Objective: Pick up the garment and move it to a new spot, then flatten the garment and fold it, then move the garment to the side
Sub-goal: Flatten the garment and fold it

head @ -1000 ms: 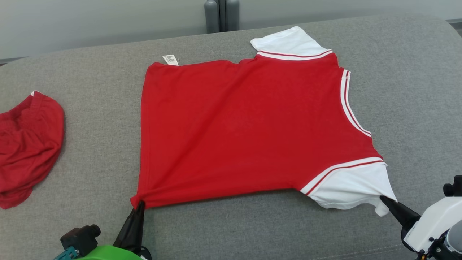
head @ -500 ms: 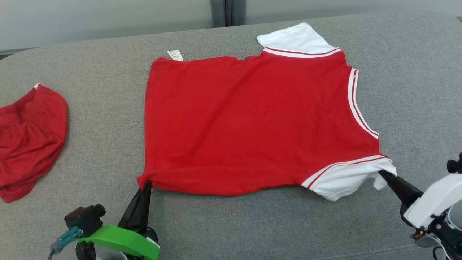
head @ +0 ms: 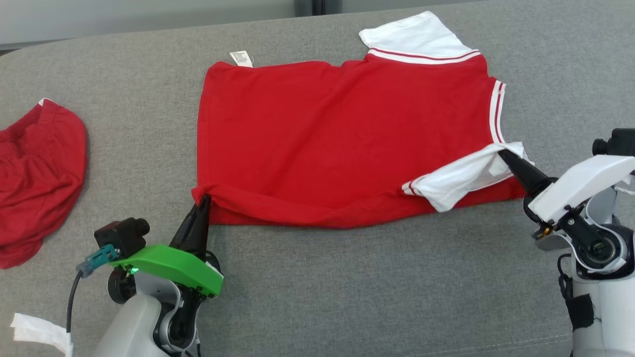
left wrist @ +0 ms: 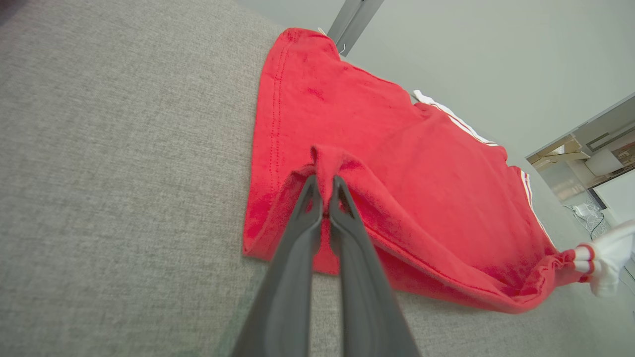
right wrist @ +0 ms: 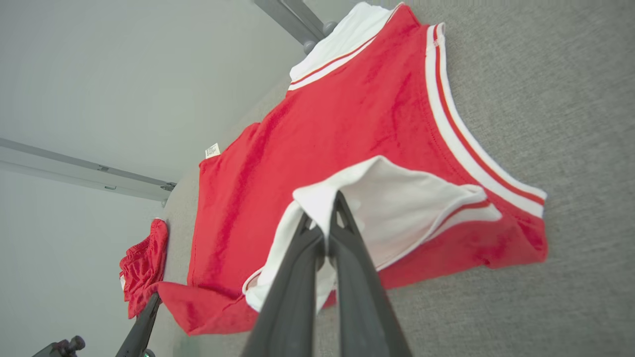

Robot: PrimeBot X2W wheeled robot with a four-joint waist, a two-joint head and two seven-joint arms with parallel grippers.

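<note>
A: Whereabouts of the shirt (head: 322, 124)?
B: Spread on the grey cushion (head: 347, 287), hem at the left, neck end at the right, with a label (head: 241, 58) poking out at the far hem corner. Lifted and rolled back along the near edge.
A: And the left gripper (head: 204, 199)?
B: Closed tight on the near hem corner, with red cloth bunched between the fingers; plain from the left wrist.
A: And the right gripper (head: 502, 154)?
B: Pinched together on the near sleeve (head: 456, 178), white cloth caught between the fingers. Holding it raised and laid over the red body, just beside the striped neckline.
A: And the far sleeve (head: 416, 37)?
B: Flat on the cushion at the far right corner.
A: Anything else about?
B: A red heap (head: 39, 173) crumpled at the left, well apart from the shirt. A white scrap (head: 37, 332) at the near left, beside the left arm.
</note>
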